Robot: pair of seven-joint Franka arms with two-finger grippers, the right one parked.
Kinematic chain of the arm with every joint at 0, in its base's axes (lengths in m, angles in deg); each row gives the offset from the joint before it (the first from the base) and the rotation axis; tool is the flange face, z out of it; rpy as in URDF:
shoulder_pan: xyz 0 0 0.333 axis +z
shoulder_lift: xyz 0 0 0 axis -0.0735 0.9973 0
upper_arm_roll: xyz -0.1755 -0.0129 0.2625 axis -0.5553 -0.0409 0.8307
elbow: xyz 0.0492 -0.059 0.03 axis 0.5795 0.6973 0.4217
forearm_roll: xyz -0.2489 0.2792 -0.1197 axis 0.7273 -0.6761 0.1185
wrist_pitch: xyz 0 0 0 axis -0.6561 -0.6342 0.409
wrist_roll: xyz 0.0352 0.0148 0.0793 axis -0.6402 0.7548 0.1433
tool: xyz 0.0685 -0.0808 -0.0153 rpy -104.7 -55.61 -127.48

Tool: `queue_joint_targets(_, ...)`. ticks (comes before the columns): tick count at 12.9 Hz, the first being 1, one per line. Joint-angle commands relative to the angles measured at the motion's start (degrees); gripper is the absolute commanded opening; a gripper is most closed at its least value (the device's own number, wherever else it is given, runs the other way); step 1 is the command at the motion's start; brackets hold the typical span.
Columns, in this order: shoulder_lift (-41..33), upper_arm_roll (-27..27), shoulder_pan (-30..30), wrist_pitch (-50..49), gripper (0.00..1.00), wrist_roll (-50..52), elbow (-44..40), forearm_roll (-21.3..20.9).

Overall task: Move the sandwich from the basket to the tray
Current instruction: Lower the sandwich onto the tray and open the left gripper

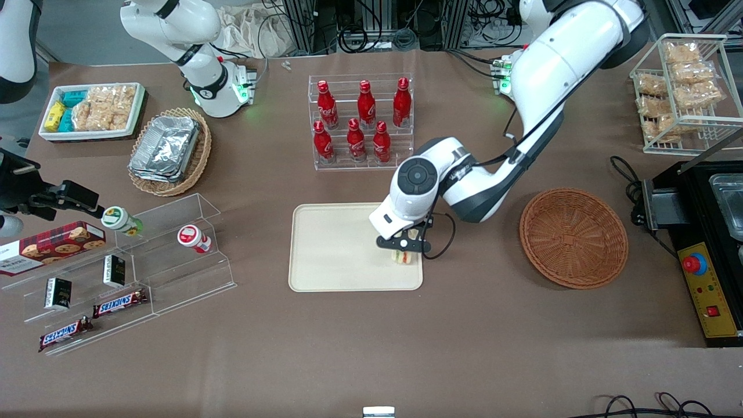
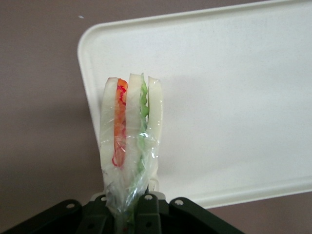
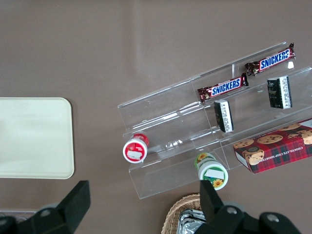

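My gripper [image 1: 404, 247] is shut on the clear wrap of the sandwich [image 1: 404, 256], a wedge of white bread with orange and green layers. It holds the sandwich over the cream tray [image 1: 342, 249], at the tray corner nearest the basket and the front camera. In the left wrist view the sandwich [image 2: 129, 126] stands on edge from the gripper [image 2: 127, 210], crossing the tray's rounded corner [image 2: 90, 44] with brown table beside it. Whether it touches the tray I cannot tell. The reddish-brown wicker basket [image 1: 573, 237] sits empty toward the working arm's end.
A clear rack of red bottles [image 1: 360, 122] stands farther from the front camera than the tray. Toward the parked arm's end are an acrylic shelf with snacks [image 1: 133, 261], a tan basket of foil containers [image 1: 168, 148] and a white bin [image 1: 93, 110]. A black machine [image 1: 708, 232] stands beside the basket.
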Motion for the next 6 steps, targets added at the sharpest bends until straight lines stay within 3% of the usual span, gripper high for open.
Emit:
queue_joint_targets(1,3.41,0.45,-0.81,1.73,0.0,2.21,-2.48,-3.2)
queue_joint_targets(2,3.94,1.23,-1.59,1.91,0.02,4.13,-2.48,-4.7)
queue_joint_targets(3,4.03,2.46,-2.56,2.26,0.19,6.07,-2.48,-5.58)
queue_joint_targets(4,4.03,3.34,-3.09,2.44,0.63,7.13,-2.48,-5.68)
queue_joint_targets(5,3.68,3.44,-3.09,2.44,1.0,7.23,-2.48,-5.76)
queue_joint_targets(6,2.81,3.44,-2.92,2.09,1.0,7.66,-2.48,-5.5)
